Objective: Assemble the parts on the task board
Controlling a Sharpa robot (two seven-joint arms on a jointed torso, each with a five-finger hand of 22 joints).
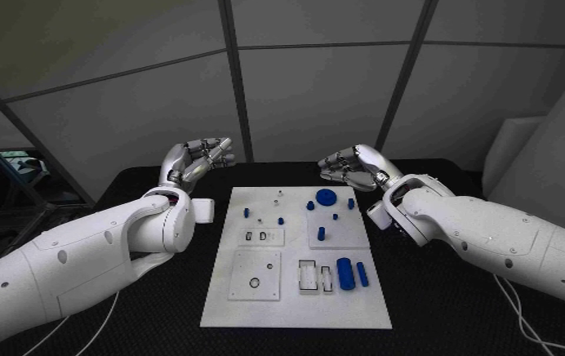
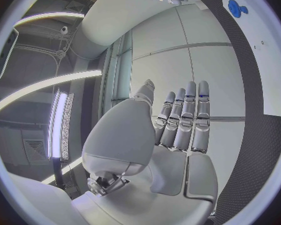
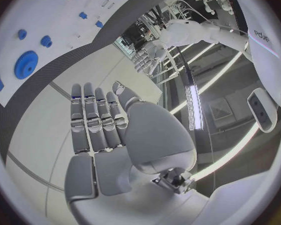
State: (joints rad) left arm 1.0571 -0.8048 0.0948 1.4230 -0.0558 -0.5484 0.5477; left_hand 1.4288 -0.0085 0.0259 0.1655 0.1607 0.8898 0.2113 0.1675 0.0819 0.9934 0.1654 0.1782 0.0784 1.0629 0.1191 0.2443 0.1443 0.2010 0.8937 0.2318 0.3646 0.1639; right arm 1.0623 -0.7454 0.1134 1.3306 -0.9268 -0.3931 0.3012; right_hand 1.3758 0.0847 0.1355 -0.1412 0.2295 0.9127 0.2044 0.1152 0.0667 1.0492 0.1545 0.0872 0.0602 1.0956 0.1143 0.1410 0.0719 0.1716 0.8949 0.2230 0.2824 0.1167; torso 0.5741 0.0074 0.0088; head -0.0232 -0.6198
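Overhead, both hands hang raised at the far end of the table, holding nothing.
Left hand: the left hand [image 1: 200,158] is lifted above the black table [image 1: 141,183] beyond the board's far left corner, well apart from it. In its wrist view the left hand [image 2: 178,130] shows its fingers [image 2: 189,116] straight and lying side by side, with the thumb held out beside them; nothing sits between them.
Right hand: the right hand [image 1: 351,166] hovers just past the board's far right corner, fingers curled loosely downward in the head view. Seen from its own wrist, the right hand [image 3: 103,135] has its fingers [image 3: 90,119] extended and close together, empty.
Task board: the white task board [image 1: 224,311] lies flat in the middle of the table, long side running away from the robot, between the two arms.
Parts: a blue disc [image 1: 325,198] rests near the far right edge of the board; a large blue cylinder [image 1: 345,273] lies on its side toward the near right, with a thinner blue rod [image 1: 362,273] just beside it. Smaller blue pegs [image 1: 322,233] stand scattered across the middle of the board.
Contact: neither hand touches the board or any part.
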